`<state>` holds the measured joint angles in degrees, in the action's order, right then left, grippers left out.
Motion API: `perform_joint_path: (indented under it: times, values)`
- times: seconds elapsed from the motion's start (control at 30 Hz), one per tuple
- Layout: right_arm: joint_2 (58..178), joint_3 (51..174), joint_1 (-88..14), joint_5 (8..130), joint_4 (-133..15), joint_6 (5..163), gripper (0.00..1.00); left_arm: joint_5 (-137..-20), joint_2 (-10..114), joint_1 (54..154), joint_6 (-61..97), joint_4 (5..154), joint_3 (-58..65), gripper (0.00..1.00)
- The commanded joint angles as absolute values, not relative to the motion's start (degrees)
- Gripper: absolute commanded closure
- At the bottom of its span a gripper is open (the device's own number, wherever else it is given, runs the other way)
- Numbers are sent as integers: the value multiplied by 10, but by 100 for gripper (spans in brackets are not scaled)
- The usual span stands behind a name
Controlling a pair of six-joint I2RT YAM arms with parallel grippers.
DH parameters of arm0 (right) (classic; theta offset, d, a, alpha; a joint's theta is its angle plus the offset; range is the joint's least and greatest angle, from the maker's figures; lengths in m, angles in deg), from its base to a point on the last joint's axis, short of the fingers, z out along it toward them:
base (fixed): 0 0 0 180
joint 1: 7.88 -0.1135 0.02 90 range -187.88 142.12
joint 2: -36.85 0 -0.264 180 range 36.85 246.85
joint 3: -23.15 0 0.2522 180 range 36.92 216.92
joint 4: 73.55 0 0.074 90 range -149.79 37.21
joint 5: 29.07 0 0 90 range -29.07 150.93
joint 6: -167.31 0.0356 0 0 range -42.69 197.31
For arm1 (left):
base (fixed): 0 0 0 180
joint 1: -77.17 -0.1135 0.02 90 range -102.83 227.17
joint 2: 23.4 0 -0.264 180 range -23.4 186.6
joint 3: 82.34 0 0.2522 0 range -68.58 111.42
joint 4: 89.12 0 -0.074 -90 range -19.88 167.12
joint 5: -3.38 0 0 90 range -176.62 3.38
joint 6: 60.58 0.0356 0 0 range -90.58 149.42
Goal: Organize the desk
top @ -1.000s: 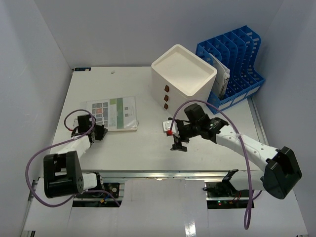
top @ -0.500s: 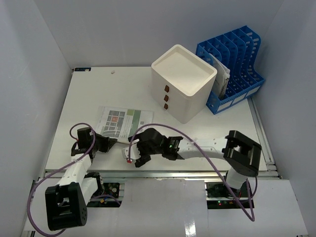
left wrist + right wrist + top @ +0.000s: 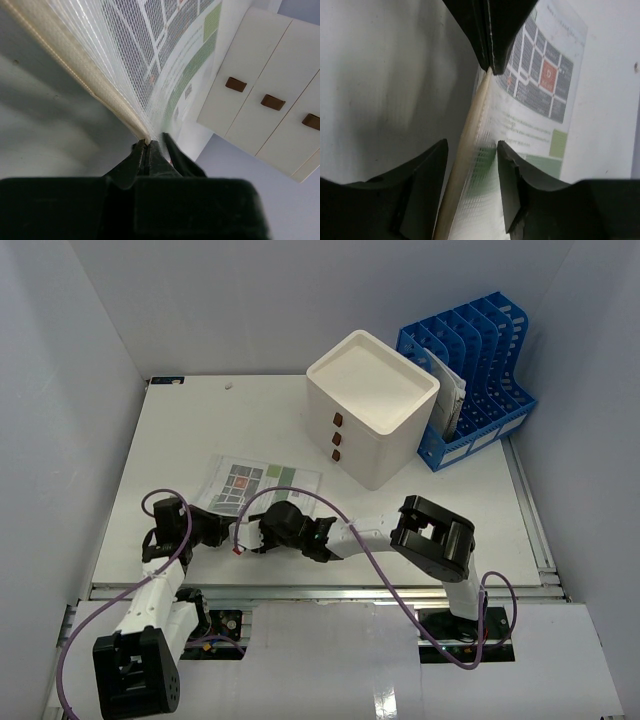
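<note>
Swung across from the middle of the counter [image 3: 180, 430], the right gripper [image 3: 245, 540] is now found toward 7 o'clock, just beside the left gripper [image 3: 222, 531]. A second ago it was poised in front of the white drawer box [image 3: 372, 405]. The mesh pouch [image 3: 262, 483], with a printed sheet inside, lay square at 9 o'clock then. It has since been drawn toward 6 o'clock and turned at an angle.

The left gripper is seen clamped together on the pouch's near corner. In the left wrist view its fingers [image 3: 142, 155] are pressed onto the cream-edged seam, with no gap showing.

The right gripper's fingers [image 3: 427, 185] are held apart, and the same cream edge of the pouch runs up between them. It cannot be told whether either finger is touching it. The left gripper's tips are seen at 12 o'clock in that view, pinched on the edge.

The counter is the wide white surface filling the middle of the top view. It is enclosed by grey walls, with a metal rail along its 6 o'clock edge, just beyond the arm bases.

The drawer box is placed toward 1 o'clock on the counter, with three brown handles on its front. The blue file rack [image 3: 480, 350] is set just beside it at 2 o'clock, with papers standing in a slot close to the box.
</note>
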<state>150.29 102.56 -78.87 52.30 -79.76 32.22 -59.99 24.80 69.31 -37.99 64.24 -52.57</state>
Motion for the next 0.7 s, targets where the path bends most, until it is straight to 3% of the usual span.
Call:
perform_joint_path:
  times: [0.0, 0.07, 0.23, 0.3, 0.53, 0.63, 0.67]
  values:
    - [1489, 1039, -787, 553, -810, 331, 75, -576, 235, 694, -385, 646, -512, 100]
    - [1472, 1038, -787, 573, -794, 337, 92, -583, 238, 693, -375, 646, -510, 97]
    - [1445, 1034, -785, 584, -773, 356, 92, -598, 247, 693, -348, 632, -511, 29]
    - [1433, 1030, -783, 588, -772, 366, 92, -603, 243, 693, -342, 621, -512, 18]
    - [1402, 1034, -780, 609, -748, 387, 92, -639, 260, 693, -337, 602, -500, 16]
    - [1380, 1037, -780, 640, -721, 389, 92, -656, 290, 693, -333, 599, -484, 27]
    - [1371, 1035, -780, 646, -709, 385, 92, -660, 300, 693, -333, 603, -477, 42]
